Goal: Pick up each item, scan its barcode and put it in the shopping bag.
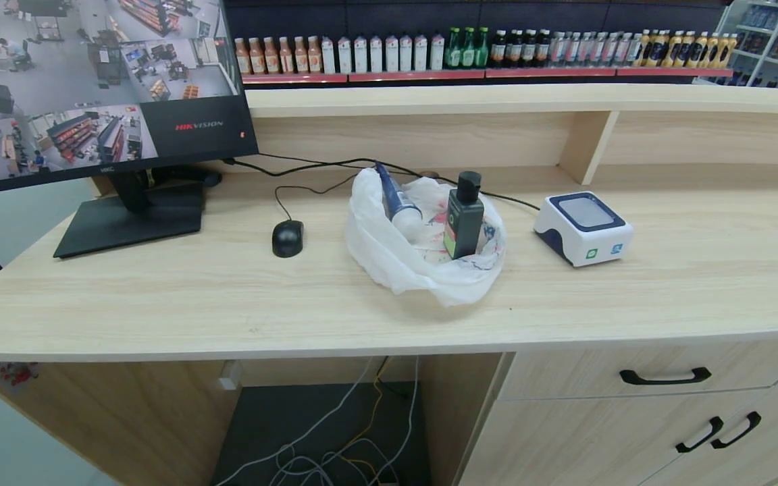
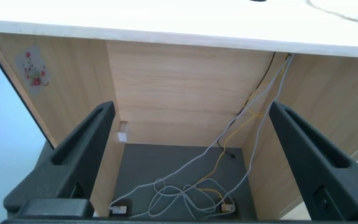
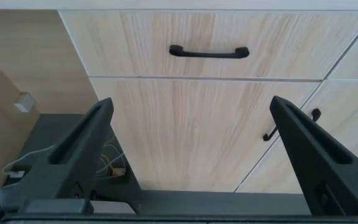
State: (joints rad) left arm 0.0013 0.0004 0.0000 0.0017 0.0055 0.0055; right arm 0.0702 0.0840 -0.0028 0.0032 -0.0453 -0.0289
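Left pincer (image 2: 191,109) gaping wide, empty, facing the open space under the counter (image 1: 159,297); right pincer (image 3: 191,102) likewise, facing the drawers (image 3: 197,34). Still moving, though both items already sit bagged. Shows crinkly white shopping bag (image 1: 396,270) beside the scanner (image 1: 583,227) (boxy, glossy), slumped around an upright flat-sided dark bottle (image 1: 463,219) and a leaning blue tube (image 1: 396,199).

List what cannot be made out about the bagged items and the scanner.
- Head view: barcodes on the dark bottle and blue tube, too small to find.
- Head view: bottom of the shopping bag, hidden by its crumpled front wall.
- Head view: monitor, cut by the left edge.
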